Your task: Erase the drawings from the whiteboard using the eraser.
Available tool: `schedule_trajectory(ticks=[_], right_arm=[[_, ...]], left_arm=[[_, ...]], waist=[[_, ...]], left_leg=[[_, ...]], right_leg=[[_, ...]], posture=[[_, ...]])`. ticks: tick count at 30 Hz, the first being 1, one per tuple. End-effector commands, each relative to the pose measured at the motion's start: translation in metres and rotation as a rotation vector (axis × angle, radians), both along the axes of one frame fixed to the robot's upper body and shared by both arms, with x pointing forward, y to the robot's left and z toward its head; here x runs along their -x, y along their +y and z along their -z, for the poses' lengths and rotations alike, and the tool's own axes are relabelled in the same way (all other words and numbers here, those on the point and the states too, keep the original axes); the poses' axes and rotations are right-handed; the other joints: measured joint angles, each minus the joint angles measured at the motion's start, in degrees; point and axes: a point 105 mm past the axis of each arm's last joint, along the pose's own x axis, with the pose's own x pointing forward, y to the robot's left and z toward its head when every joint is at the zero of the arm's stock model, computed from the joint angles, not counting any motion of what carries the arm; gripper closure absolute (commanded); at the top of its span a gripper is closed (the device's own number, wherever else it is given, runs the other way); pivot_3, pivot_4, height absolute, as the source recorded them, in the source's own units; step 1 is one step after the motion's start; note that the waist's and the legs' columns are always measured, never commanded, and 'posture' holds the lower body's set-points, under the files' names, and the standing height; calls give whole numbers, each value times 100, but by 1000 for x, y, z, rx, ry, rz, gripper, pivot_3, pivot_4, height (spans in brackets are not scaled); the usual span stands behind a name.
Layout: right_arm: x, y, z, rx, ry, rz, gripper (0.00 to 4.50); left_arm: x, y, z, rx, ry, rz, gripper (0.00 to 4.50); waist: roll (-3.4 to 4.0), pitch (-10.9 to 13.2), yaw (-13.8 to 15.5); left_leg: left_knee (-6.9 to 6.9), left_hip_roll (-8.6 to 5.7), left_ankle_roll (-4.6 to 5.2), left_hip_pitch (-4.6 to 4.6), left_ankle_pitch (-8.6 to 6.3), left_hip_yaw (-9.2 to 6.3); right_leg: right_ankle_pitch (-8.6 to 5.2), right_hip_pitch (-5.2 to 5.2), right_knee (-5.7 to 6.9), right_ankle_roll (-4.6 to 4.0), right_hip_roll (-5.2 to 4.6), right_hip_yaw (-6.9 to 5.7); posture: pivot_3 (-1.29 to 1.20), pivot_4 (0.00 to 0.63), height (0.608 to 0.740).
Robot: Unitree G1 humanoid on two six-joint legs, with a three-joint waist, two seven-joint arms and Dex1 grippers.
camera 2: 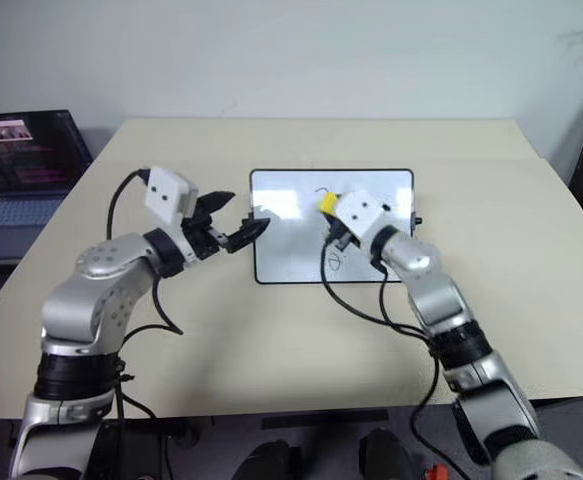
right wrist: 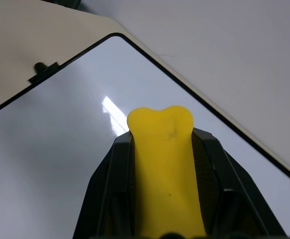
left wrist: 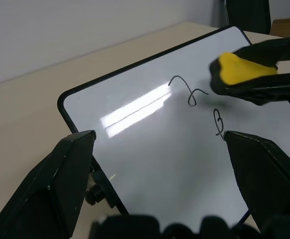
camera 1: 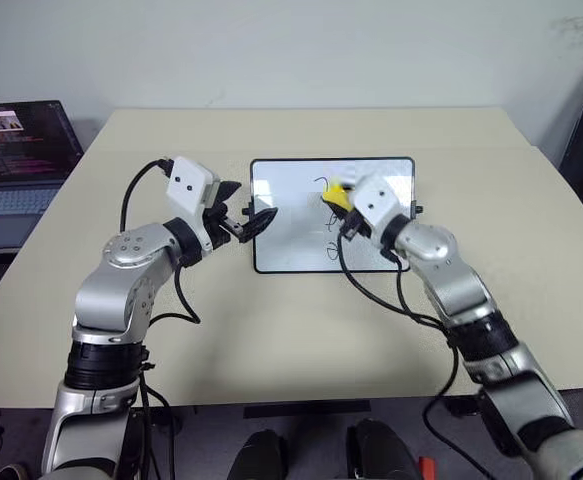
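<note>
Eraser (right wrist: 164, 169): yellow block, notched at the front end, clamped between the right gripper (camera 1: 343, 205) fingers (right wrist: 110, 194), held over the upper middle part of the whiteboard (camera 1: 291, 235). Whiteboard: glossy white, thin black frame, rounded corners, small black knob on each short side, lying flat mid-bench. Drawings (left wrist: 194, 94): thin black squiggles in a column down the board's middle; two show clearly in the left wrist view, another lower one in the head views, just beside the right gripper. Left gripper (camera 1: 246, 222): fingers (left wrist: 60, 184) spread, nothing in them, at the board's left edge. Bench (camera 1: 301, 330): plain beige top, pale wall behind. One laptop (camera 1: 16, 165) off to the left, screen lit. One eraser, one board.
</note>
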Motion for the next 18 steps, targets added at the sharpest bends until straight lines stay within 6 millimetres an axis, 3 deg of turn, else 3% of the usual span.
schedule_trajectory(ticks=[1,9,18], right_arm=[[-10,9,-16,22,-74,-3,3304],[-24,28,-15,84,-80,-9,3305],[-39,21,-9,69,-25,75,3305]], left_arm=[[3,-5,-16,-3,-54,27,0],[4,-5,-17,-7,-61,30,0],[4,-5,-17,-13,-68,31,0]], waist=[[0,0,5],[0,0,-14],[1,0,-17]], left_leg=[[-1,0,0,-1,0,-1],[-4,0,0,-4,0,1],[-2,0,-1,-4,0,1]], right_leg=[[0,-1,-1,0,-2,-1],[0,-8,1,0,-4,1],[0,-9,6,-1,-5,1]], posture=[[0,150,740],[0,150,740],[0,150,740]])
